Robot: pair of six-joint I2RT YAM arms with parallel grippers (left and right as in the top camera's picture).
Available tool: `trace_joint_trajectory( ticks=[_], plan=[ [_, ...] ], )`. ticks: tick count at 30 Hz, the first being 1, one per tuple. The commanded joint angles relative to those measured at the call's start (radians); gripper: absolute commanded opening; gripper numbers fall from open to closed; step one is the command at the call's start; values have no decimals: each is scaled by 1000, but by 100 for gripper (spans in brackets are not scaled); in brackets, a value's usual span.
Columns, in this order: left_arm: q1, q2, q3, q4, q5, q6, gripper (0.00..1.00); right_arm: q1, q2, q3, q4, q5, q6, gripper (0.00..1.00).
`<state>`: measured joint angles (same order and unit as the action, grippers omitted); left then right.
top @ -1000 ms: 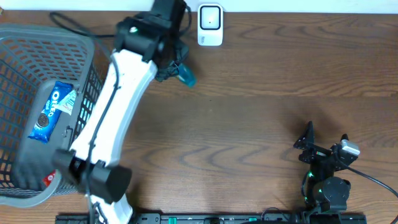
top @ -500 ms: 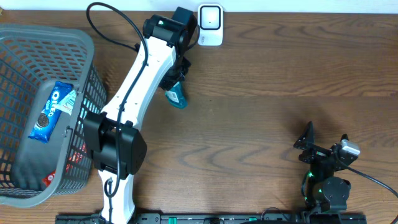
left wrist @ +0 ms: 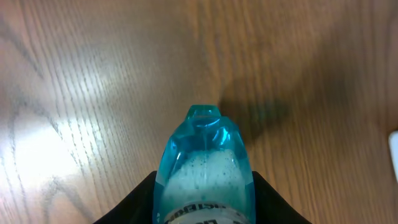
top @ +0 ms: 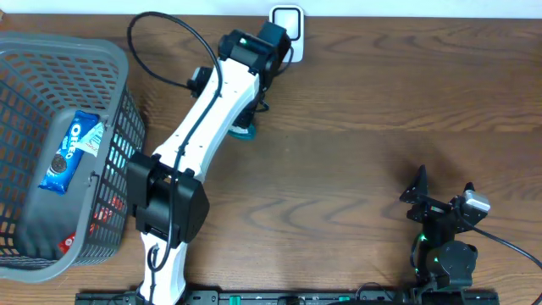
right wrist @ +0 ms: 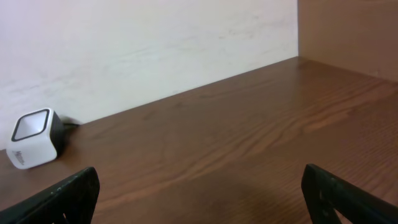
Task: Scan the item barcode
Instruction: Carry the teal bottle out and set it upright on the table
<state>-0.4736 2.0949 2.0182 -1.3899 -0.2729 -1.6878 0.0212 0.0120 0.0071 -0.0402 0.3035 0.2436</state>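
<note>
Swinging further along the back of the worktop (top: 381, 102) than half a second ago, the left arm now has its wrist right in front of the scanner (top: 288, 12), partly covering it in the overhead view; the bottle (top: 244, 131) has stayed at about the same spot and hangs well in front and to the left of the scanner, above the wood.

In the wrist view the left end effector (left wrist: 204, 210) is partly closed, its dark fingers (left wrist: 134, 205) pressed on either side of the teal bottle's body, cap end pointing away from the camera; the grip looks firm. The right end effector (top: 442, 193) rests near the front edge with its jaws spread wide and nothing between them.

The step in hand seems to be presenting the code; no barcode shows in either view, only the edge of a printed band at the bottom of the wrist picture, so which face carries it I cannot tell. To do this well, roll the wrist slowly so the label sweeps past the scanner's window; keep the bottle near the window without touching the housing; hold it steady there rather than passing quickly; keep the fingers off the printed band.
</note>
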Motion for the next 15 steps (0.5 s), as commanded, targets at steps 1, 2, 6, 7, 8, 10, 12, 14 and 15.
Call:
trace_joint_trajectory(
  ticks=[1,2,6,7,8,10,12,14,15],
  plan=[
    [6,7,-45,-7,-80,-111,34,11,-5,-2,-5,-2,-13,99],
    [8,9,-58,-7,-80,-124,34,11,-5,-2,-5,-2,-13,99],
    [10,10,-98,14,-80,-128,34,11,-5,-2,-5,-2,-13,99],
    [10,10,-104,20,-81,-128,34,11,-5,-2,-5,-2,-13,99],
    [10,10,-115,34,-81,-128,34,11,-5,-2,-5,-2,-13,99],
    [10,10,-135,50,-84,-128,34,11,-5,-2,-5,-2,-13,99],
    [10,11,-166,68,-84,-127,34,11,-5,-2,-5,-2,-13,99],
    [10,17,-189,71,-84,-128,34,11,-5,-2,-5,-2,-13,99],
    [10,22,-196,71,-84,-128,34,11,-5,-2,-5,-2,-13,99]
  ],
)
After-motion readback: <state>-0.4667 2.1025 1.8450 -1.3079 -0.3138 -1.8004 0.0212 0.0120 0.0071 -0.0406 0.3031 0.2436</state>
